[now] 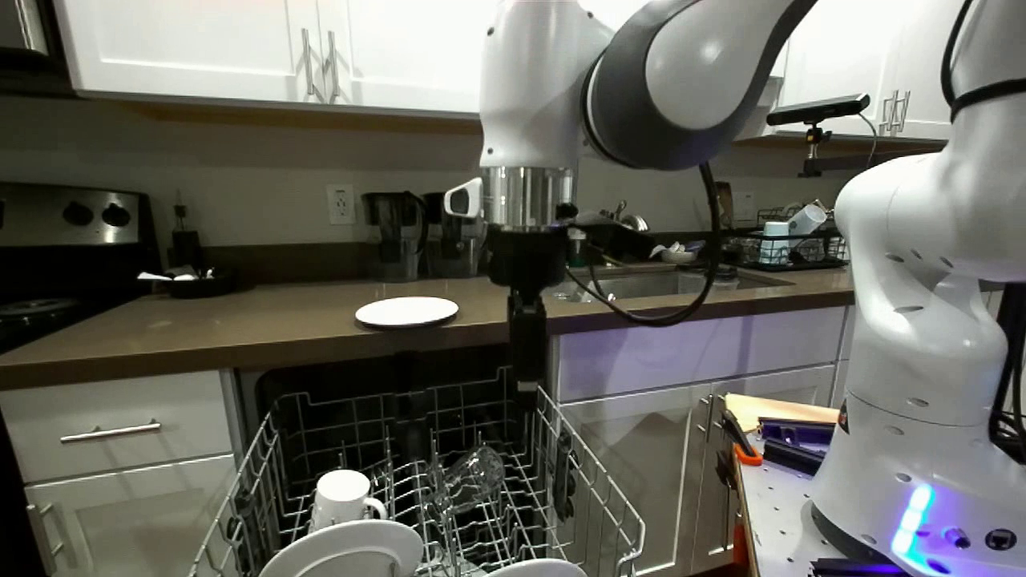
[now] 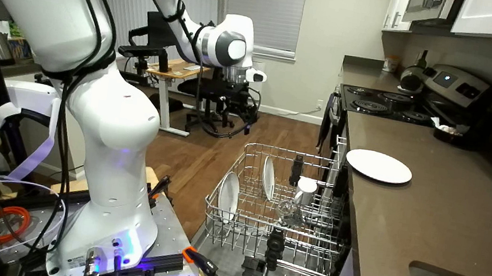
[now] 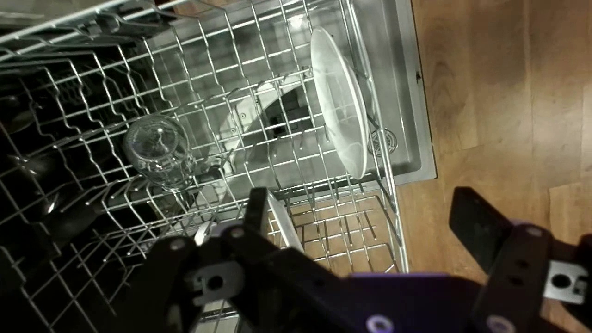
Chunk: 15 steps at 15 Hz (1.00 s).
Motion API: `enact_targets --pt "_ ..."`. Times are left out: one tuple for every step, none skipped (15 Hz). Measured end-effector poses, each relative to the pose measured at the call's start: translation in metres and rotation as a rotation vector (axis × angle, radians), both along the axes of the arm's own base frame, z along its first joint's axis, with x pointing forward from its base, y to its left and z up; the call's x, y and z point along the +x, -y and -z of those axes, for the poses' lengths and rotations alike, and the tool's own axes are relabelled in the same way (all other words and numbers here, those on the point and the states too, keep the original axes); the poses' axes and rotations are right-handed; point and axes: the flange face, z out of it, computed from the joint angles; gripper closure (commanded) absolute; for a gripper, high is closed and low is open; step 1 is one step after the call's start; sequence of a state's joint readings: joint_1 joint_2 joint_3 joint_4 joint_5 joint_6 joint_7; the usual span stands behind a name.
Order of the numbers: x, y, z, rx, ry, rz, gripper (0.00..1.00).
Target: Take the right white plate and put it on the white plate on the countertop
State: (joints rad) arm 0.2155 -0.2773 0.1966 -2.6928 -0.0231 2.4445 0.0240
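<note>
Two white plates stand on edge in the dishwasher rack. The right one (image 1: 539, 570) is cut off at the bottom in an exterior view; it shows whole in an exterior view (image 2: 228, 197) and in the wrist view (image 3: 340, 104). The left plate (image 1: 353, 549) also shows in an exterior view (image 2: 268, 178). A white strip (image 3: 286, 224), likely its edge, is partly hidden by a finger in the wrist view. Another white plate (image 1: 407, 311) lies flat on the countertop (image 2: 444, 221). My gripper (image 3: 365, 217) is open and empty, pointing down above the rack, apart from the plates.
The wire rack (image 1: 595, 461) is pulled out below the counter edge. It holds a white mug (image 1: 341, 497) and a clear glass (image 3: 159, 150). Pitchers (image 1: 393, 236) stand behind the countertop plate. A sink (image 1: 673, 282) and a stove (image 2: 376, 103) flank that counter.
</note>
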Motion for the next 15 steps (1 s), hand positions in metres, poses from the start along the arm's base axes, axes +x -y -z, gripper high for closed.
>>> enact_targets --pt "0.005 -0.002 0.011 0.007 -0.006 -0.018 0.0" --pt "0.011 -0.003 0.021 0.014 -0.014 -0.037 0.0" --pt "0.017 -0.003 0.031 0.021 -0.025 -0.055 0.0" --pt "0.024 -0.003 0.041 0.027 -0.042 -0.073 0.0" --pt "0.031 -0.003 0.051 0.033 -0.061 -0.088 0.0" --pt "0.036 -0.003 0.06 0.036 -0.08 -0.101 0.0" --pt "0.041 -0.004 0.07 0.038 -0.102 -0.116 0.0" --pt "0.045 -0.005 0.08 0.039 -0.122 -0.128 0.0" --pt "0.048 -0.005 0.09 0.039 -0.141 -0.136 0.0" --pt "0.05 -0.005 0.099 0.038 -0.16 -0.14 0.0" --pt "0.051 -0.005 0.108 0.038 -0.177 -0.143 0.0" --pt "0.052 -0.004 0.117 0.038 -0.195 -0.143 0.0" --pt "0.051 -0.004 0.124 0.037 -0.21 -0.142 0.0" --pt "0.05 -0.004 0.129 0.036 -0.222 -0.142 0.0" --pt "0.049 -0.005 0.132 0.035 -0.227 -0.143 0.0"
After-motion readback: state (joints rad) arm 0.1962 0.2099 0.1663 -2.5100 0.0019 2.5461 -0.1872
